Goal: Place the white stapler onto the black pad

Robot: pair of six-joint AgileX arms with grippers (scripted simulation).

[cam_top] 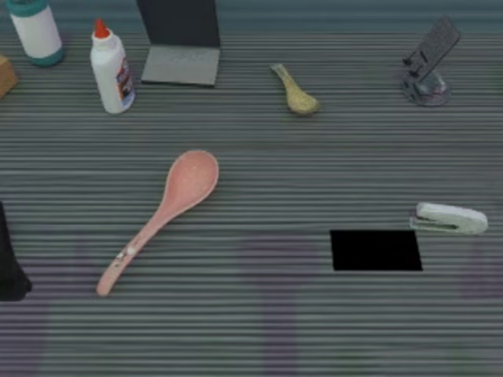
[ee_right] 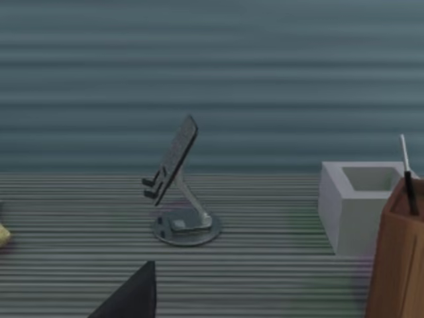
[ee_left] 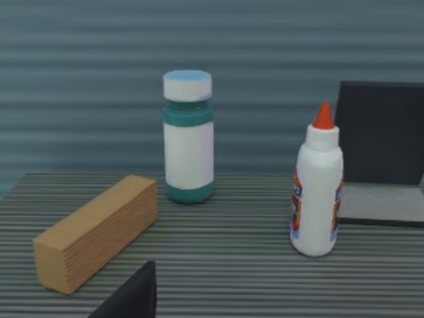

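Note:
The white stapler (cam_top: pixel 452 218) lies flat near the table's right edge, its long side running left to right. The black pad (cam_top: pixel 376 250) lies flat just to its left and slightly nearer the front, with a small gap between them and nothing on it. My left gripper (cam_top: pixel 11 267) shows only as a dark shape at the table's left edge, far from both. My right gripper (ee_right: pixel 132 299) is out of the top view; only a dark corner of it shows in the right wrist view. Neither wrist view shows the stapler or the pad.
A pink spoon (cam_top: pixel 161 218) lies diagonally left of centre. Along the back stand a teal-and-white bottle (cam_top: pixel 35 30), a glue bottle (cam_top: pixel 111 69), a grey plate with a dark panel (cam_top: pixel 181 64), a small yellowish spoon (cam_top: pixel 295 90) and a phone stand (cam_top: pixel 428 67). A wooden block (ee_left: pixel 96 232) lies back left.

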